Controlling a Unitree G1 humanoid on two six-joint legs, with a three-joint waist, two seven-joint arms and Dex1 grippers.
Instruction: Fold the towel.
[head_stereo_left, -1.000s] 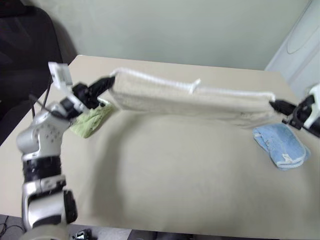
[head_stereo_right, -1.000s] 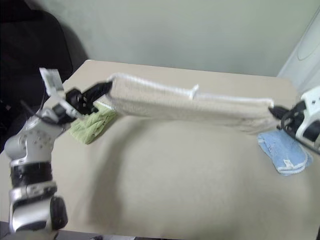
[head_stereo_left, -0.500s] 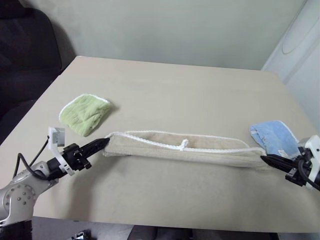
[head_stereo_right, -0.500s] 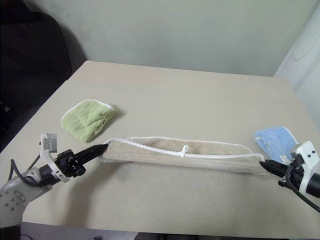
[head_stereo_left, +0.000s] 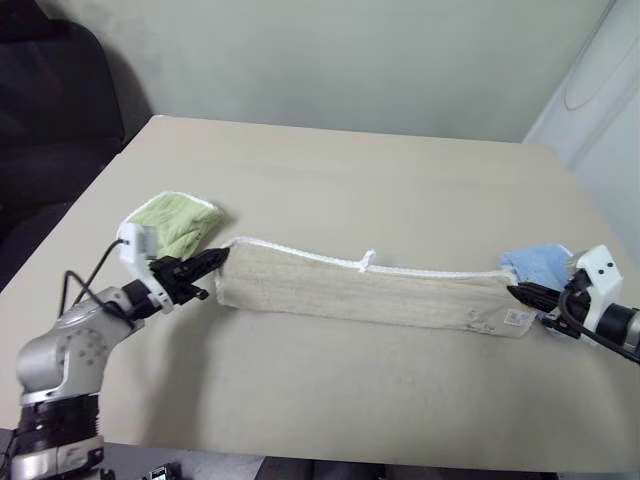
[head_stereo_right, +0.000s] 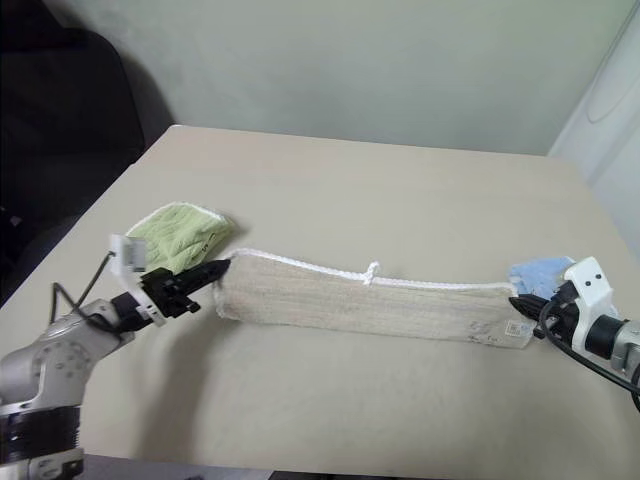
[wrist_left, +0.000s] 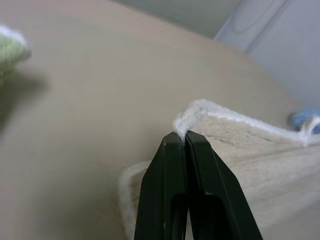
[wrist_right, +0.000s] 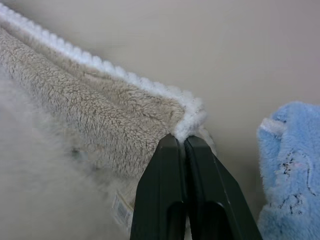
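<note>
The beige towel (head_stereo_left: 370, 295) is stretched in a long band across the table's middle, hanging from its white corded top edge, and its lower edge seems to rest on the table. A small white loop (head_stereo_left: 368, 260) stands up at mid-length and a small label (head_stereo_left: 515, 318) shows near its right end. My left gripper (head_stereo_left: 218, 258) is shut on the towel's left top corner (wrist_left: 192, 112). At the right top corner (wrist_right: 187, 122) my right gripper (head_stereo_left: 515, 293) is shut on the cord.
A green towel (head_stereo_left: 175, 220) lies bunched just behind the left gripper. A light blue towel (head_stereo_left: 535, 265) lies right behind the right gripper. The tan table (head_stereo_left: 330, 180) runs back towards a pale wall, and a dark chair (head_stereo_left: 50, 90) stands at the far left.
Both grippers have sunk with the towel still stretched between them, and the towel now hangs as a wider band down at the table. The head view has barely shifted.
</note>
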